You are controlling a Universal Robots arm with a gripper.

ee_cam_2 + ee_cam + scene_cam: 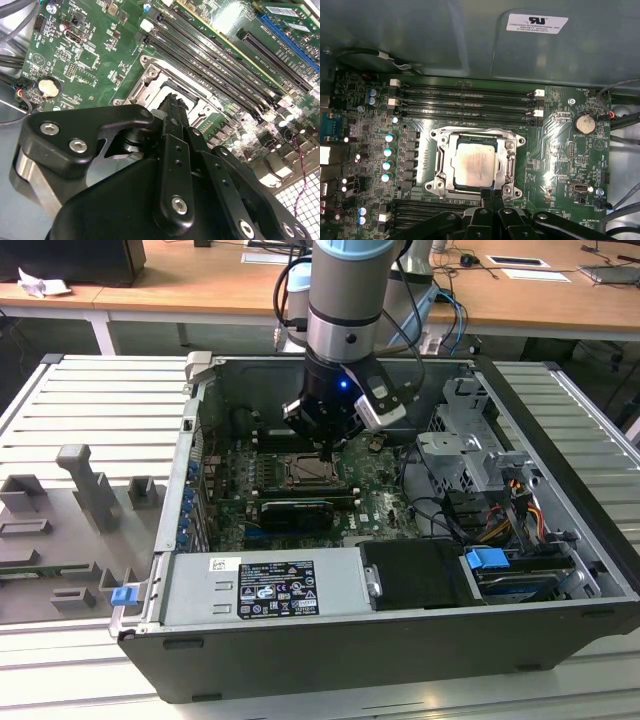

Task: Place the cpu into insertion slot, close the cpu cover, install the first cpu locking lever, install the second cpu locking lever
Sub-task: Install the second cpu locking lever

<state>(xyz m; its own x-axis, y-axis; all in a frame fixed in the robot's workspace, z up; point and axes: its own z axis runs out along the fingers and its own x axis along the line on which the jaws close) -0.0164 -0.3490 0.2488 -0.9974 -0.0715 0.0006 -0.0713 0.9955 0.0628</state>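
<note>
The cpu [474, 164], a pale tan-silver square, lies flat inside the insertion slot [303, 472] on the green board. The cpu cover [475, 136], a silver frame with an open middle, lies down around the chip's edges. Thin metal levers run along both sides of the socket [512, 161]; I cannot tell whether they are latched. My gripper [488, 194] hovers at the socket's edge with its black fingers pressed together and nothing between them. It also shows in the second wrist view [172, 104] over the socket frame [150, 75], and in the exterior view [325, 448] reaching down into the case.
Long black memory slots [465, 102] run beside the socket. A coin battery [584, 123] and a row of capacitors [387, 150] flank it. The case holds a drive cage [470, 445], loose cables [480, 520] and a power supply [265, 590].
</note>
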